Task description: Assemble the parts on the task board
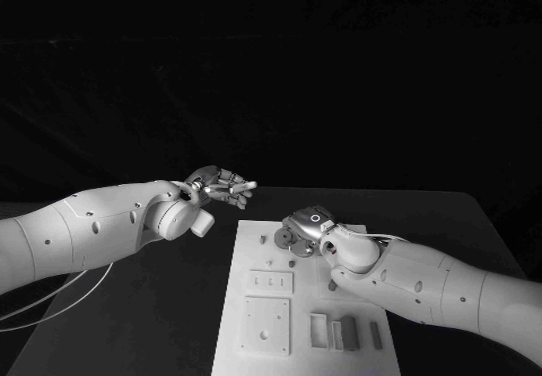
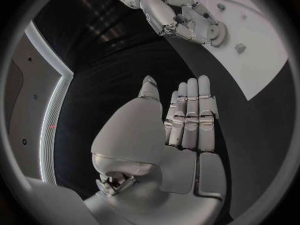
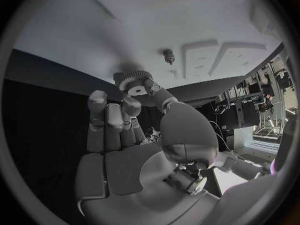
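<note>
The white task board (image 1: 258,352) lies in the middle of the table. My right hand (image 1: 307,232) hovers over its far end and pinches a round toothed gear (image 3: 134,79) between thumb and a finger, just above the board (image 3: 206,20). A small peg (image 3: 169,56) stands in the board close to the gear. The left wrist view also shows the gear (image 2: 217,33) in the right hand (image 2: 172,15). My left hand (image 1: 222,188) floats beyond the board's far left corner, fingers (image 2: 190,115) straight, holding nothing.
Two square plates (image 1: 271,280) (image 1: 266,323) sit on the board's left half, and several narrow blocks (image 1: 345,333) and trays lie near its front edge. Small pegs (image 1: 263,240) (image 1: 296,264) stand near the right hand. Black table (image 1: 169,313) surrounds the board.
</note>
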You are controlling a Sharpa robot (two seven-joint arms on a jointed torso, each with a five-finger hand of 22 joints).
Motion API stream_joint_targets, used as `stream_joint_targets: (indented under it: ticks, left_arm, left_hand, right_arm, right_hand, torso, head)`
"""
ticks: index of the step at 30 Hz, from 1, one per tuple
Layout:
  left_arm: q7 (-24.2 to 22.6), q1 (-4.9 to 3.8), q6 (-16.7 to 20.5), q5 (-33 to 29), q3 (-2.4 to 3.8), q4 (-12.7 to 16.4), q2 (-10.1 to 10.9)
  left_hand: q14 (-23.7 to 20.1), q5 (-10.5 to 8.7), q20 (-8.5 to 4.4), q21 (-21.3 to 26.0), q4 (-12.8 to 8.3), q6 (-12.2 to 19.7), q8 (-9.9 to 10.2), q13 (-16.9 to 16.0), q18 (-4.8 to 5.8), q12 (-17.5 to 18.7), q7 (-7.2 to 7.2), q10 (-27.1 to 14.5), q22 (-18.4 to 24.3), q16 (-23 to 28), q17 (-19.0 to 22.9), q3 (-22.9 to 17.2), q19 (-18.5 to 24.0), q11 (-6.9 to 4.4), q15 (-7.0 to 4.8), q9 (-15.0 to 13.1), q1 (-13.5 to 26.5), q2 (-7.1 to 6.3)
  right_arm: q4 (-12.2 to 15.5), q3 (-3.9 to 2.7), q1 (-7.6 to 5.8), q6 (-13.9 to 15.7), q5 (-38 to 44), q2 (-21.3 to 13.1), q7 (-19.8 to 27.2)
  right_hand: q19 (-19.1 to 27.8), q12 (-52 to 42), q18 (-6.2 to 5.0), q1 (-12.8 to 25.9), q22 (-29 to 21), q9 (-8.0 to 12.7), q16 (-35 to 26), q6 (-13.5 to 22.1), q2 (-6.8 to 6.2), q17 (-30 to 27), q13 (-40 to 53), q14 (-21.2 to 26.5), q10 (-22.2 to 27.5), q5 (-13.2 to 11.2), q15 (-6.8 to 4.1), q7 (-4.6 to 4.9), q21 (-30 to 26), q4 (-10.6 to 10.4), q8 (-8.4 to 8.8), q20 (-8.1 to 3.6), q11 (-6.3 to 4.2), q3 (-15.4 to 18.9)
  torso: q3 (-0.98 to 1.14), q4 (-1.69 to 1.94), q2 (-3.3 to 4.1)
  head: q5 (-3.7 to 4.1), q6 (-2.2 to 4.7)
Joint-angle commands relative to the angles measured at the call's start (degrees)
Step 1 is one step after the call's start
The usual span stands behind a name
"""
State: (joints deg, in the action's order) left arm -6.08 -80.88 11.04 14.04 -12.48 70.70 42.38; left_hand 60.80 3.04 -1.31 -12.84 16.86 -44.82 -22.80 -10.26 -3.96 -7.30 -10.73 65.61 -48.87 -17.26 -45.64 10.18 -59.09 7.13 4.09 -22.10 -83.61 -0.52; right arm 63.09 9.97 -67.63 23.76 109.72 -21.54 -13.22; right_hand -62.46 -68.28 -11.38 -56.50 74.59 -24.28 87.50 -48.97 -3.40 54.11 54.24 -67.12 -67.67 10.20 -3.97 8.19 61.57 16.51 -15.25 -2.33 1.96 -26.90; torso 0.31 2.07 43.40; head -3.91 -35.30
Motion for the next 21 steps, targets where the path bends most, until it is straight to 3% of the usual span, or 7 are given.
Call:
stream_joint_targets:
  ticks: [1, 11, 21]
  left_arm:
    - [-0.6, -0.08, -0.6, 0.1, 0.06, 0.0, -0.1]
    - [-0.4, -0.08, -0.8, 0.1, 0.06, -0.1, -0.2]
    - [-0.4, -0.08, -0.8, 0.1, 0.06, 0.0, -0.2]
  left_hand:
    - [-0.1, -0.24, 0.0, 0.2, 0.0, -0.3, 0.2, -0.1, -0.69, 0.4, -0.11, 0.5, -0.1, 0.4, -0.1, 0.3, 0.3, 0.06, 0.29, -0.1, -0.5, 0.11]
    - [0.0, -0.24, -0.01, 0.2, -0.1, -0.3, 0.3, -0.1, -0.7, 0.4, -0.11, 0.5, -0.1, 0.4, -0.1, 0.2, 0.3, 0.05, 0.28, -0.1, -0.6, 0.16]
    - [0.0, -0.24, 0.0, 0.2, 0.0, -0.2, 0.3, -0.1, -0.69, 0.4, -0.13, 0.5, -0.1, 0.5, -0.1, 0.3, 0.3, 0.07, 0.29, -0.1, -0.7, 0.12]
  right_arm:
    - [-0.1, 0.12, 0.14, -1.6, -0.6, 0.2, 0.7]
    - [-0.2, 0.15, 0.14, -2.0, -1.4, 0.1, 1.2]
    - [-0.3, 0.16, 0.14, -2.5, -1.8, -0.1, 1.4]
  right_hand:
    - [-0.2, 0.4, -3.62, -0.1, -0.1, 0.2, -0.2, 0.2, -0.92, -0.1, 0.1, 0.3, 0.1, 0.3, 0.38, 0.68, -0.3, -0.3, 0.45, -0.16, 0.42, -0.2]
    - [-0.4, 0.3, -3.62, -0.2, -0.1, 0.7, -0.1, 1.8, -0.89, 0.6, 0.4, -0.1, 0.0, 0.3, 0.63, 0.87, -0.3, -0.4, 1.35, -0.17, 0.62, -0.6]
    - [-0.2, 0.2, -3.62, -1.5, 0.0, 0.7, 0.0, 2.0, 0.76, 0.6, 0.6, 0.1, 0.1, 0.3, 0.56, 0.76, -0.2, 0.1, 1.35, -0.21, 0.53, -0.9]
  torso:
    - [0.01, -0.06, 0.01]
    - [0.02, -0.02, 0.02]
    - [0.01, -0.06, 0.0]
  head:
    - [-0.02, 0.06]
    - [0.29, 0.07]
    - [0.21, 0.03]
